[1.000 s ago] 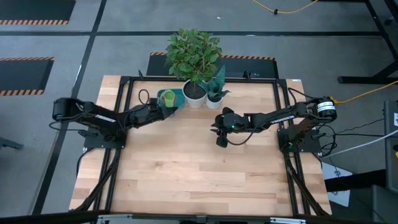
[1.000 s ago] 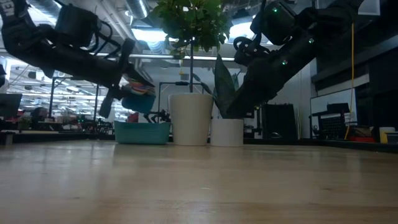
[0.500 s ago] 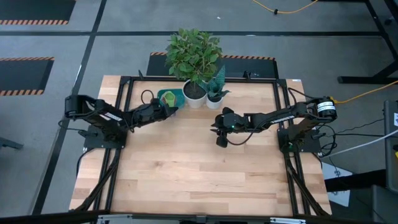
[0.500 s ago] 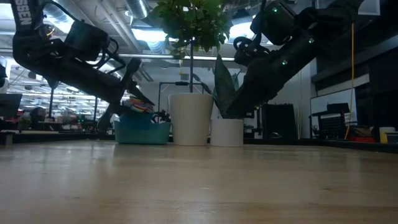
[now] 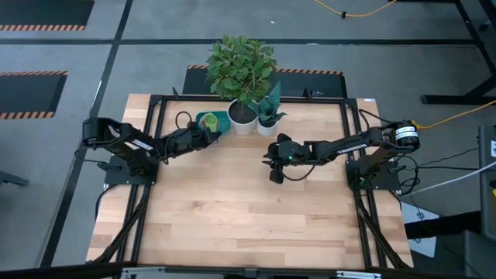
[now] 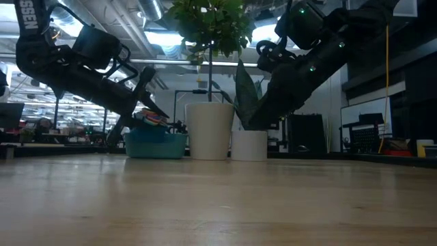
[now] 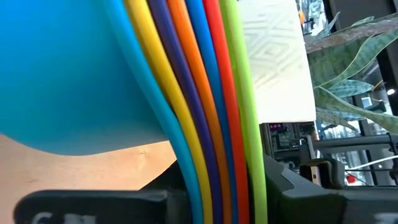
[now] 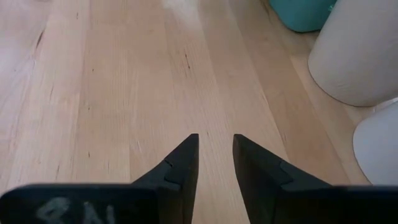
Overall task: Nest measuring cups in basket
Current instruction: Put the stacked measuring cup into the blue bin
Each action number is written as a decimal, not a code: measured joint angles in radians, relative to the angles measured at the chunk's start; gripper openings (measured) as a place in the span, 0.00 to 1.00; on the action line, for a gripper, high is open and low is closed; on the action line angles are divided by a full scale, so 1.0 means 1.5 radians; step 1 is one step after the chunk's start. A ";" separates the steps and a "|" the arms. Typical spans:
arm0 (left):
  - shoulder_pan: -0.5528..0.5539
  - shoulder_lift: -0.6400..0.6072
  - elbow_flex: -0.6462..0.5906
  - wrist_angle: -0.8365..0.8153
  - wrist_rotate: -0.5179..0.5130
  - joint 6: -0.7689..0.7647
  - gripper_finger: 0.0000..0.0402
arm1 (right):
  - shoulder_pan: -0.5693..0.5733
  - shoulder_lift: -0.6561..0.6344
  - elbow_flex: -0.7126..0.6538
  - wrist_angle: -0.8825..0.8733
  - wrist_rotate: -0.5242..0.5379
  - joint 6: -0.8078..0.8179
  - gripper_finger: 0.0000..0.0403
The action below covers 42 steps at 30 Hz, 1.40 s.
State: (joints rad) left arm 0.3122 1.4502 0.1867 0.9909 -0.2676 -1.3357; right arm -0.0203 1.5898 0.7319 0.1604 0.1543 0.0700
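The measuring cups [image 5: 208, 122] are nested in one stack with green on top. In the left wrist view their edges [image 7: 211, 124] run side by side: light blue, yellow, dark blue, orange, blue, red, green. The stack sits over the teal basket [image 5: 223, 117] at the table's far edge, and the basket wall [image 6: 156, 145] hides its lower part. My left gripper [image 5: 200, 136] is shut on the stack. My right gripper [image 5: 271, 160] hovers open over the table's middle, in front of the pots, touching nothing. My left gripper [image 7: 217, 200] pinches the stacked handles [image 7: 214, 177] of the measuring cups between its two fingers [image 7: 298, 190], several layers together. It comes slanting down from the table's left. The stack [image 6: 151, 117] is tilted, its bowls down in the basket; whether they rest on the basket's floor is hidden.
A large white pot [image 5: 242, 118] with a leafy plant stands just right of the basket. A smaller white pot [image 5: 267, 124] with long leaves is beside it. Bare wooden tabletop [image 5: 248, 209] stretches across the middle and near side.
My left gripper has gone down toward the basket, still shut on the stack. The cups, held above the basket a second ago, now sit down in it. In the last half second it has barely moved.
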 joint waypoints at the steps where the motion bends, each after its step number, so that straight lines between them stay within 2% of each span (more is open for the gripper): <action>1: 0.000 0.000 0.000 0.000 -0.001 0.000 0.21 | 0.000 0.000 0.000 0.000 0.000 0.000 0.26; 13: 0.000 0.000 0.000 -0.002 -0.027 -0.015 0.25 | 0.000 0.000 0.000 0.000 0.000 0.000 0.26; 30: 0.020 0.000 0.000 -0.002 -0.017 -0.016 0.31 | 0.000 0.000 0.000 0.000 0.000 0.000 0.26; 42: 0.020 0.000 0.000 -0.002 -0.017 -0.016 0.32 | 0.000 0.000 0.000 0.000 0.000 0.000 0.26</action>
State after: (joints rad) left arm 0.3420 1.4498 0.1867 0.9880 -0.2935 -1.3602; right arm -0.0204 1.5898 0.7315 0.1600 0.1539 0.0700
